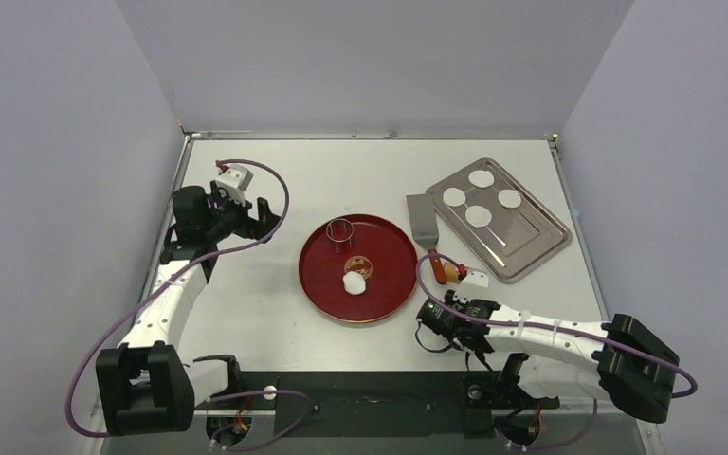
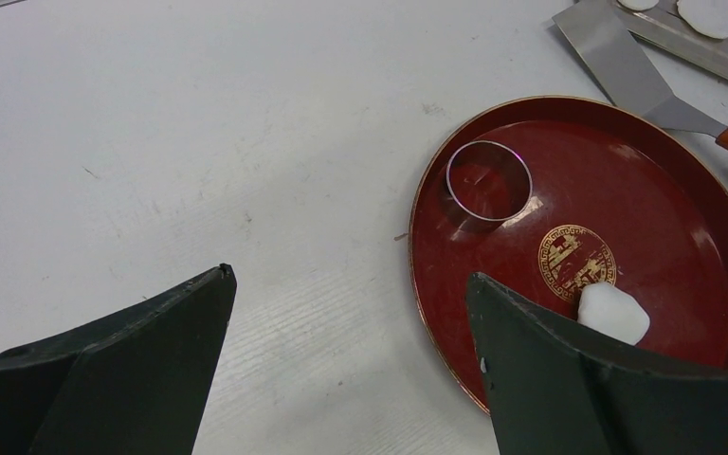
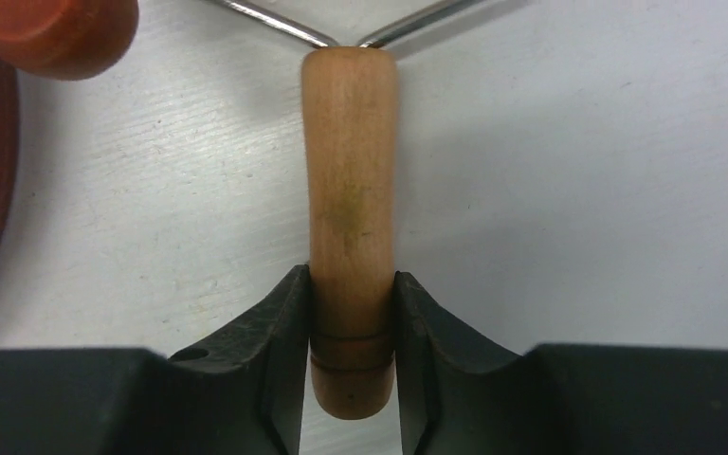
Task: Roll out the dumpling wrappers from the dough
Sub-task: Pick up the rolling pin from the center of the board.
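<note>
Dough (image 1: 354, 282), 1 small white lump, sits on the red plate (image 1: 389, 275) at frame centre. 4 dumpling wrappers (image 1: 480, 216) lie on the metal tray (image 1: 531, 245), upper right. The right arm stretches low and leftward, with the right gripper (image 3: 352, 284) pinching a wooden handle (image 3: 351, 171). The left gripper (image 2: 351, 275) hovers upper left, fingers spread wide and empty.

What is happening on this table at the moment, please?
The right fingers are pressed on both sides of a wooden handle lying on the table next to the red plate. The left fingers are open over bare table on the plate's other side, holding nothing. A lump of dough, not yet rolled, and a metal ring cutter sit on the plate. Four round wrappers lie on the metal tray, a spatula beside it.
</note>
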`<action>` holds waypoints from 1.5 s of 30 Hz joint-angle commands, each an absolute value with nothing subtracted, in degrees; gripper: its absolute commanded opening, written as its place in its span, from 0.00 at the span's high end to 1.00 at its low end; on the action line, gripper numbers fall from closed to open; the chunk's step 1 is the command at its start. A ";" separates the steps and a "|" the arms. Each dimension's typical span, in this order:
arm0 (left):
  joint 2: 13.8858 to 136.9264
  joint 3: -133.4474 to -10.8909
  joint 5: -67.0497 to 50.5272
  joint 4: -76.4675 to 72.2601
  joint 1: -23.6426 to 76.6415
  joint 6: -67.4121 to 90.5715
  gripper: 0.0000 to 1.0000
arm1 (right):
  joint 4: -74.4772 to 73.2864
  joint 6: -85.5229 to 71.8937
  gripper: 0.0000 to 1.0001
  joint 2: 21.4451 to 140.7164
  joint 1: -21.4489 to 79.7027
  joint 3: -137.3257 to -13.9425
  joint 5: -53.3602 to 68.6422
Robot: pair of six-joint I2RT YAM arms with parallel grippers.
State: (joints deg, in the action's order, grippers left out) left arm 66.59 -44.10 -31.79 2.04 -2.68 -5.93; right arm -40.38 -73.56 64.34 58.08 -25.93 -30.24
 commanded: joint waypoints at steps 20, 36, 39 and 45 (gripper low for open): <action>70.05 -61.12 -43.35 23.16 20.04 -19.63 0.09 | -60.08 -76.96 1.00 29.67 59.13 -37.93 -24.47; 88.35 -61.40 -32.08 2.49 60.94 -35.51 0.08 | -63.64 -68.05 1.00 34.60 47.42 -44.60 -14.92; 94.21 -63.75 -28.65 -0.13 62.86 -37.86 0.08 | -63.25 -68.24 1.00 35.76 47.29 -45.70 -13.22; 101.03 -66.58 -26.98 -5.42 63.02 -37.18 0.08 | -62.13 -68.59 1.00 36.58 47.03 -46.37 -11.63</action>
State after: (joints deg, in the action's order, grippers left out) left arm 99.42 -62.37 -28.91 2.46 63.37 -35.35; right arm -65.87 -69.17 36.49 47.55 -43.44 -12.73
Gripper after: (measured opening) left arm 0.920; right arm 0.293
